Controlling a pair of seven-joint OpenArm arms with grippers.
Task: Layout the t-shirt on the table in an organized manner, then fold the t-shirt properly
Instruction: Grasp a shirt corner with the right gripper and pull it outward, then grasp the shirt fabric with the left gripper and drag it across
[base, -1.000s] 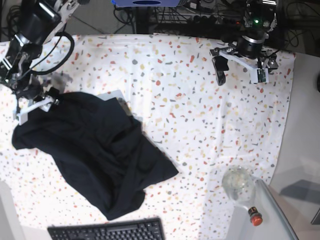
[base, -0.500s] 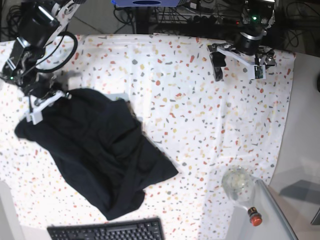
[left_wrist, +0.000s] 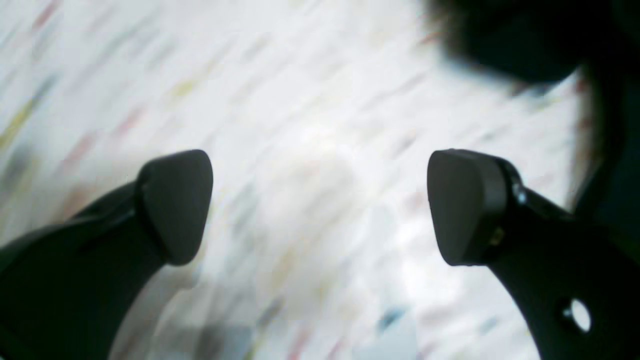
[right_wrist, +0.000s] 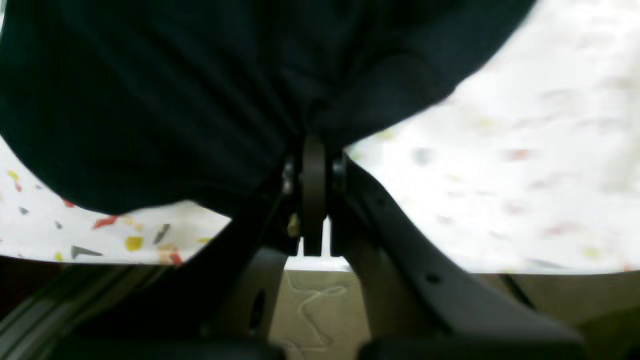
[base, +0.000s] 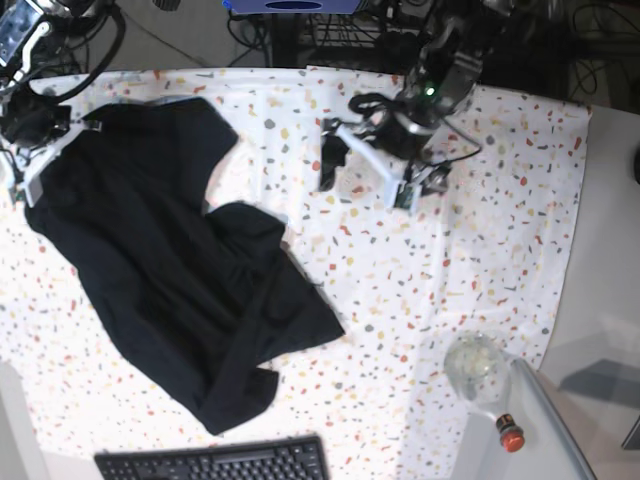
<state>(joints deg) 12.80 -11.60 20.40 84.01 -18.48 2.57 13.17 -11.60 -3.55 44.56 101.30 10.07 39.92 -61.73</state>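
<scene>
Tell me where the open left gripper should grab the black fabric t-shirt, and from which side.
Probably the upper edge of the black fabric t-shirt nearest the left gripper, coming in from the bare side of the speckled white table. The right gripper is shut on the far top corner, so pinching the opposite top edge would let the bunched cloth be stretched flat.

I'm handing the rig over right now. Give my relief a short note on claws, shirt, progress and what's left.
Right claw: shut on the plain black fabric t-shirt, pinching an edge at the far corner.
Left claw: open, empty, above the speckled white cloth table near mid-table.
T-shirt: partly spread, lower part bunched, hem near the black keyboard.
Done: one grip taken.
Left: flatten it, then fold.
</scene>
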